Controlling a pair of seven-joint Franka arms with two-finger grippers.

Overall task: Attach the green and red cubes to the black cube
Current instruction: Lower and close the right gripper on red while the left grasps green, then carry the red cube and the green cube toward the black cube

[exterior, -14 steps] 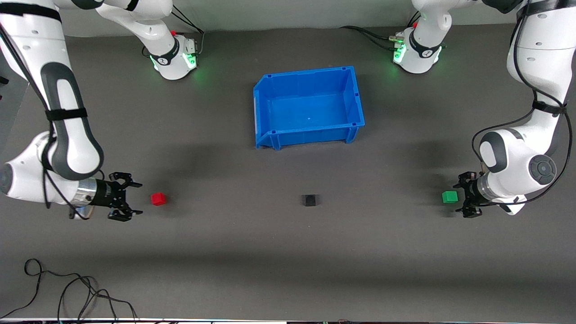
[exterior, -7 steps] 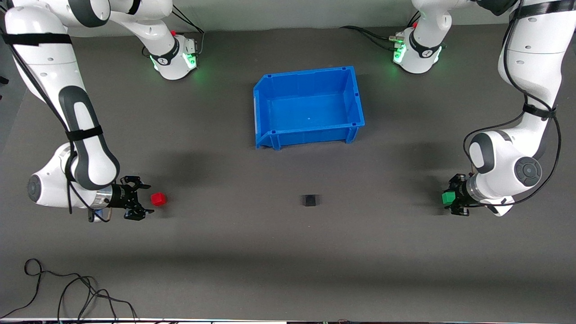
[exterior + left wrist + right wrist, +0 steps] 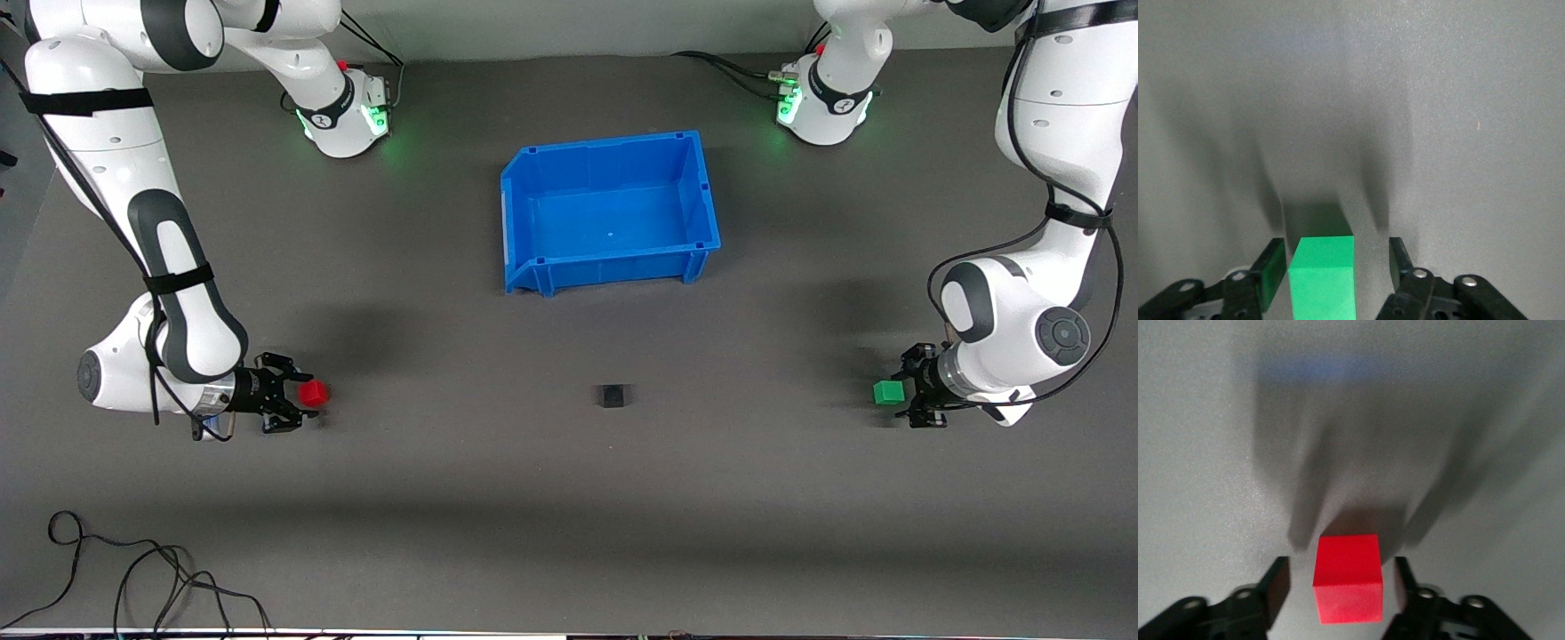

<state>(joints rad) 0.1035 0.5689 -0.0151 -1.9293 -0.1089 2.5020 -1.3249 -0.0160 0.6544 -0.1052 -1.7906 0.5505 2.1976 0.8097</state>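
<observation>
Fingers (image 3: 1277, 583) of the right gripper (image 3: 293, 404) stand spread on either side of the red cube (image 3: 313, 393), with a gap each side, at the lower left of the front view. Half a second ago that gripper sat a little short of the cube; it has since pushed in around it. The left gripper (image 3: 916, 398), at the lower right, is released too, its fingers (image 3: 1271, 270) flanking the green cube (image 3: 888, 392) without clamping it (it has backed off slightly, so the cube now shows clear of the fingers from the front). The black cube (image 3: 612, 396) rests on the table (image 3: 569, 498) between the two, low in the middle and unmoved. Higher up stands the blue bin (image 3: 524, 200).

In both wrist views the finger bases are cut off at the bottom edge, and the black cube is out of sight.
</observation>
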